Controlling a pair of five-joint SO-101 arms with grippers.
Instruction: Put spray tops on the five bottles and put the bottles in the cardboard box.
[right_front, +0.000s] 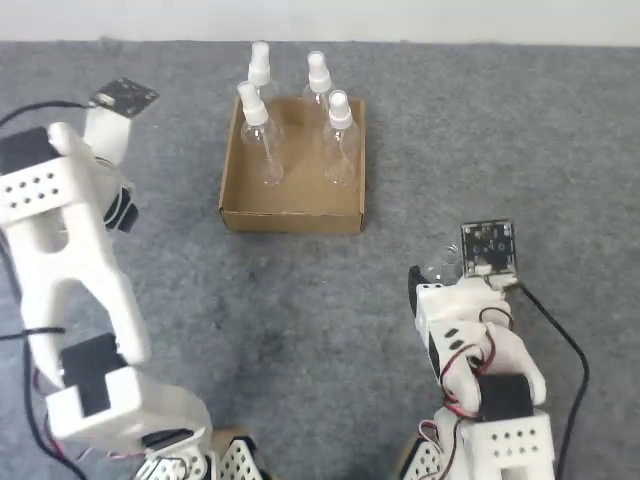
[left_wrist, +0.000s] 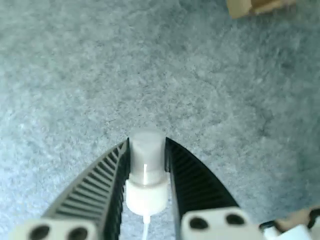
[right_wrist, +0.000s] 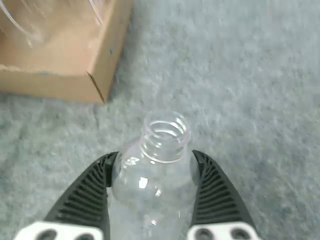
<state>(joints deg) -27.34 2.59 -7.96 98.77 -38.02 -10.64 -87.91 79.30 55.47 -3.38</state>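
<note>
four capped bottles (right_front: 262, 140) are stood in the cardboard box (right_front: 290, 218) by the table's (right_front: 500, 130) far edge. the fifth bottle (right_wrist: 150, 185) (neck open) is clamped in the right gripper (right_wrist: 155, 157) toward the near edge, the last spray top (left_wrist: 146, 175) in the left gripper (left_wrist: 146, 145); fitting and boxing are judged left.

In the middle of the frame the left end effector (left_wrist: 146, 144) grips a spray top (left_wrist: 146, 172), its ribbed black jaws pressed against either side of the cap and white collar. Grey, felt-like counter (left_wrist: 150, 65) spreads behind it. A piece of the box (left_wrist: 255, 6) shows at a far corner of the frame.
</note>
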